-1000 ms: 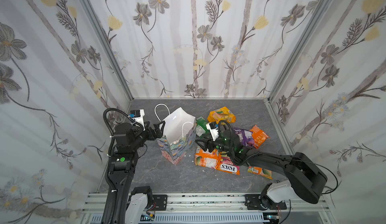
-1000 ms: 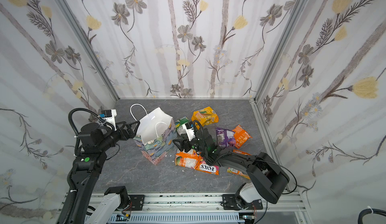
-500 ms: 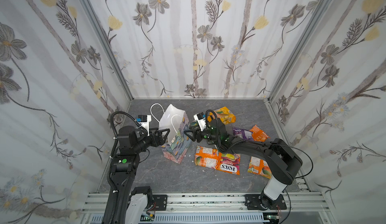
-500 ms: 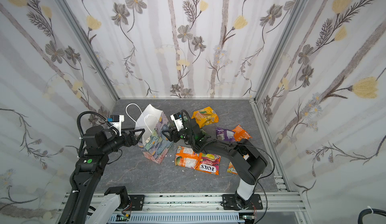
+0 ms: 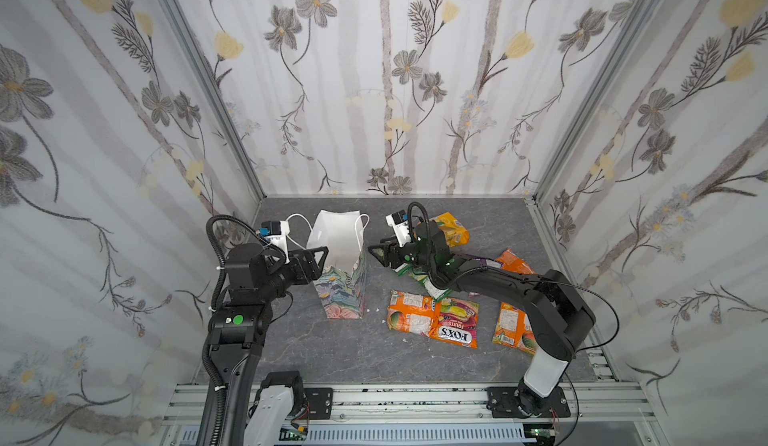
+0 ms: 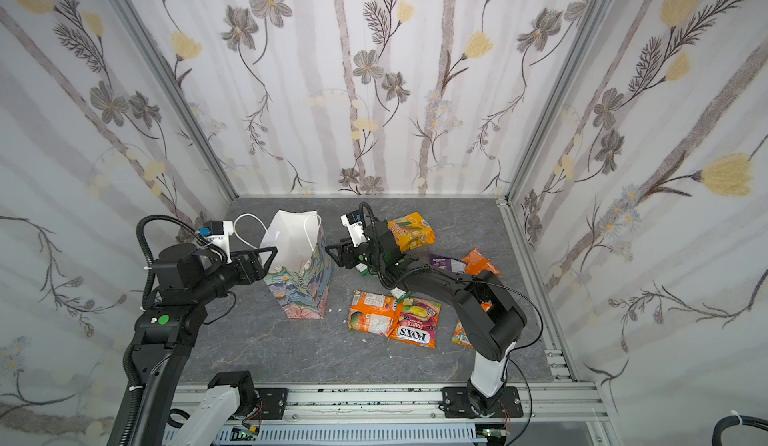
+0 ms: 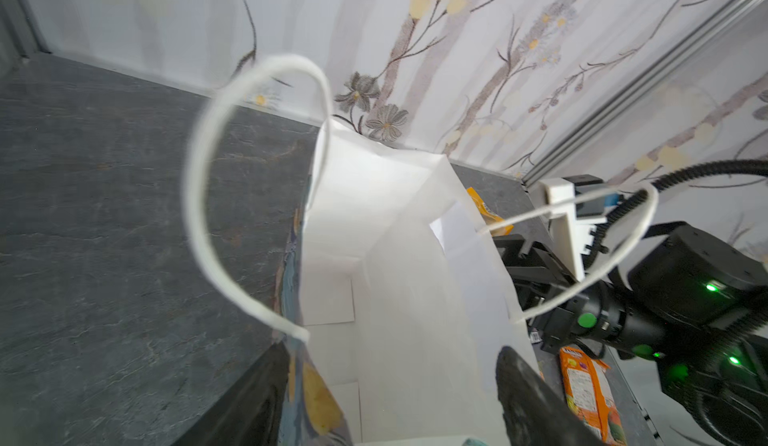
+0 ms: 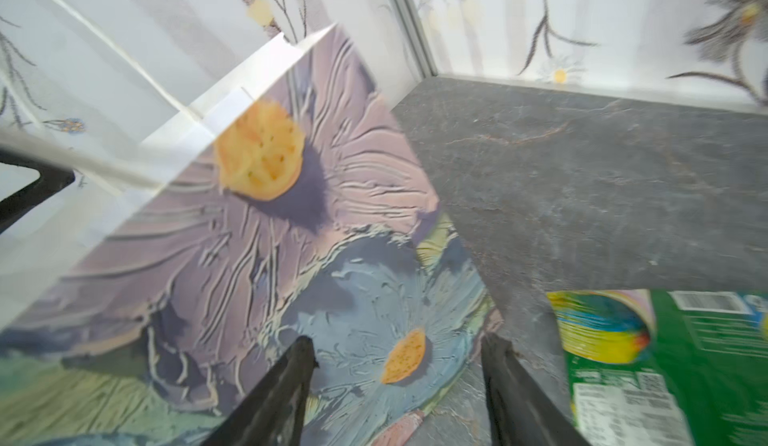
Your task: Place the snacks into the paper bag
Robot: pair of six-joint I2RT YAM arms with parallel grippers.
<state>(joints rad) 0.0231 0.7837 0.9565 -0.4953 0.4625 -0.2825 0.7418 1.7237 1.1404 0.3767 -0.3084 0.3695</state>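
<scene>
Grey stone-patterned tabletop (image 5: pixel 332 356), enclosed on three sides by wallpaper (image 5: pixel 374 90) printed with grey and yellow flowers; both top views look down from the open front.

Nearest the viewer, an aluminium rail (image 5: pixel 415 398) carries the bases of both arms. Just beyond it lies the front row of snacks (image 5: pixel 455 319). An orange packet (image 5: pixel 409 315) touches a pink packet (image 5: pixel 457 333) marked "FOX'S". Apart to the right, a second orange packet (image 5: pixel 509 327) is partly hidden by the right arm (image 5: pixel 552 311).

Farther in, the paper bag (image 5: pixel 338 294) stands upright left of centre, mouth open, white inside. One of its cord handles (image 5: pixel 296 225) hangs out to the left.

The left gripper (image 5: pixel 321 255) meets the bag's left end at rim height. In the left wrist view one finger (image 7: pixel 249 402) lies against the painted outer wall and the other finger (image 7: pixel 532 402) at the opposite wall, so the bag's end sits between them. Whether they pinch it cannot be told.

The right gripper (image 5: pixel 374 253) points at the bag's right wall from just beside it, released and holding nothing. In the right wrist view its two fingers (image 8: pixel 286 381) stand apart before the painted flowers. Green packets (image 5: pixel 434 292) lie beneath that arm, beside the gripper.

To the right of them, a purple packet (image 6: pixel 446 263) and a small orange packet (image 6: pixel 480 261) lie touching. Farthest back, a yellow-orange packet (image 6: pixel 411 231) lies near the rear wall. Every packet in view lies on the tabletop, outside the bag.
</scene>
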